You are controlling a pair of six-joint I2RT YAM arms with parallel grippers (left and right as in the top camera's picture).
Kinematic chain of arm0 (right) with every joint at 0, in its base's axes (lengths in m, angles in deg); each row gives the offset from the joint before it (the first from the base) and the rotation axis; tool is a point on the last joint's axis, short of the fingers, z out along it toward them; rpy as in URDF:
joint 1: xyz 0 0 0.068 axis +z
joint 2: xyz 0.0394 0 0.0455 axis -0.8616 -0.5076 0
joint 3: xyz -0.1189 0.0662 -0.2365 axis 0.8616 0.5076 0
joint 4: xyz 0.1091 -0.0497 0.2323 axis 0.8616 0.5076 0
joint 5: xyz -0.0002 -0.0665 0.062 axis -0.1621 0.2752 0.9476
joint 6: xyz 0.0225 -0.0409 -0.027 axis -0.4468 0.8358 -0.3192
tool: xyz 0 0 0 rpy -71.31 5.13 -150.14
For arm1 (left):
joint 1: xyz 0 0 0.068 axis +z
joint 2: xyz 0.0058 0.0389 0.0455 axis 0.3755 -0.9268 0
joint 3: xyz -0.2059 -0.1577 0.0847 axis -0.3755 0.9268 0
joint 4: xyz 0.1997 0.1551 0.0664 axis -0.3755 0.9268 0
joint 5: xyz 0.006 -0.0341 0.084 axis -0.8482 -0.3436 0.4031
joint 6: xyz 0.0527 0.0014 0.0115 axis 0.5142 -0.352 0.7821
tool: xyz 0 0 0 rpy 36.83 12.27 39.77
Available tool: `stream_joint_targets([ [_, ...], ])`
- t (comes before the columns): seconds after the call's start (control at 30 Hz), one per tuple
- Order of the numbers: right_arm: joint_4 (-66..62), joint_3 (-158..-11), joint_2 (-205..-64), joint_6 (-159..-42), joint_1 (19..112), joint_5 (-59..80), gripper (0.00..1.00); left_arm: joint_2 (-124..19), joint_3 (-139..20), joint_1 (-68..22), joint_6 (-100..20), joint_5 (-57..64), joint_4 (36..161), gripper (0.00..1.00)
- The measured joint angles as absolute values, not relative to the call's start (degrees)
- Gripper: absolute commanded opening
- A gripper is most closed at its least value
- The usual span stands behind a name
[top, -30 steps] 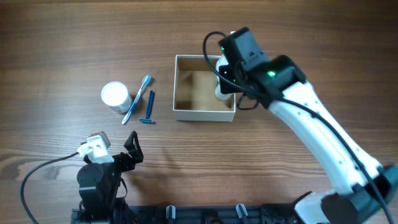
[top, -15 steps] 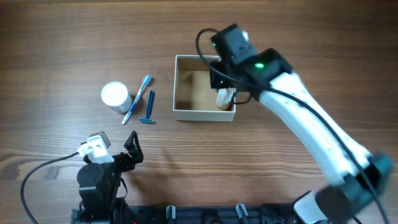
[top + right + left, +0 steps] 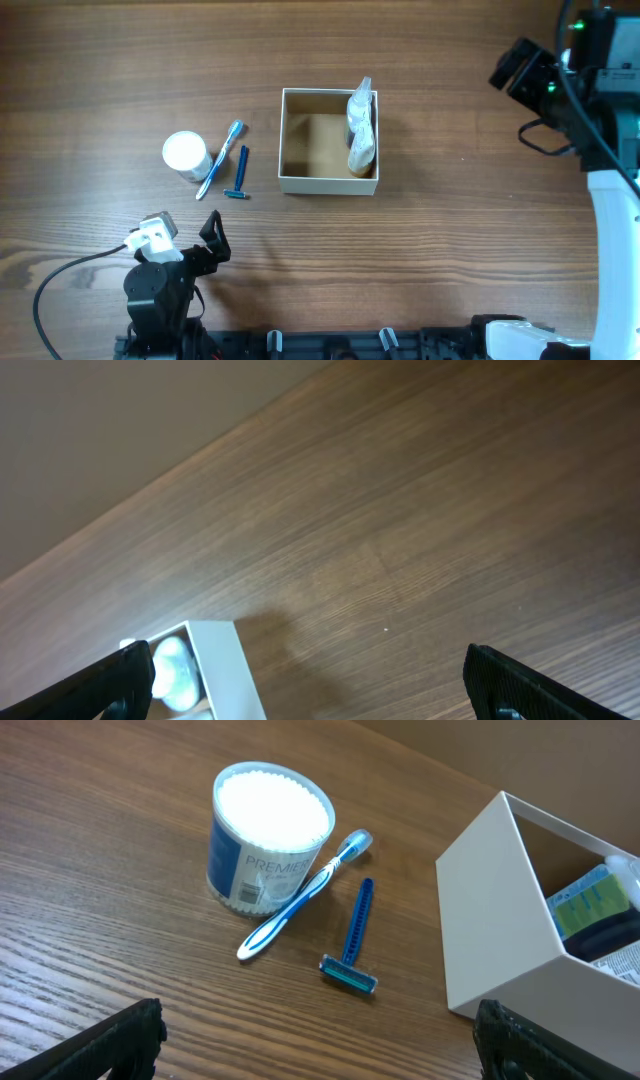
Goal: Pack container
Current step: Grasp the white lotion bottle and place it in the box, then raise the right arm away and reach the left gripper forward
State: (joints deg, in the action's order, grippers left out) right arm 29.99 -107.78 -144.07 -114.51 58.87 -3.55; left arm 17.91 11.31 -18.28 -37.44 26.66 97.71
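Square cardboard container (image 3: 328, 140), wood-grain table (image 3: 450, 250)

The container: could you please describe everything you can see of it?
The container is a square, shallow, lidless box, seemingly cardboard, white outside and on the rim, tan-brown inside. It sits flat on the wooden table, near the middle. A packaged toiletry lies inside against its right wall, poking over the rim; the remaining floor is bare.
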Motion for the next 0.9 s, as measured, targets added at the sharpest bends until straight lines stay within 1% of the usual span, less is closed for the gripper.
stream_joint_targets([
  [0.2,30.1,-107.8,-144.1,-114.7,58.6,-1.6,1.00,17.9,11.3,-18.3,-37.4,26.2,96.1,1.00],
  [0.37,30.9,-107.8,-144.1,-114.7,58.6,-1.3,1.00,17.8,10.6,-18.3,-37.5,21.9,93.5,0.99],
  [0.5,30.8,-107.8,-144.1,-114.7,58.6,-1.2,1.00,12.7,2.9,-18.3,-38.4,22.0,94.5,1.00],
  [0.57,30.8,-107.8,-144.1,-114.7,58.6,-1.1,1.00,5.6,-3.9,-18.3,-39.0,22.8,96.1,1.00],
  [0.7,30.9,-107.8,-144.1,-114.7,58.6,-1.1,1.00,-13.1,-20.1,-18.3,-38.8,24.5,100.8,1.00],
  [0.73,30.9,-107.7,-144.1,-114.7,58.6,-1.1,1.00,-19.8,-25.5,-18.3,-37.0,24.8,104.1,1.00],
  [0.77,30.8,-107.7,-144.1,-114.7,58.6,-1.1,1.00,-30.0,-32.8,-18.3,-36.1,25.6,105.8,1.00],
  [0.8,30.9,-107.7,-144.1,-114.7,58.6,-1.1,1.00,-36.3,-37.3,-18.3,-35.4,25.9,110.5,1.00],
  [0.83,30.9,-107.7,-144.0,-114.7,58.6,-1.1,1.00,-40.5,-40.3,-18.3,-34.7,25.9,112.0,1.00],
  [0.9,30.9,-107.7,-144.1,-114.7,58.6,-1.1,1.00,-54.7,-50.1,-18.3,-33.5,25.8,115.6,1.00],
])
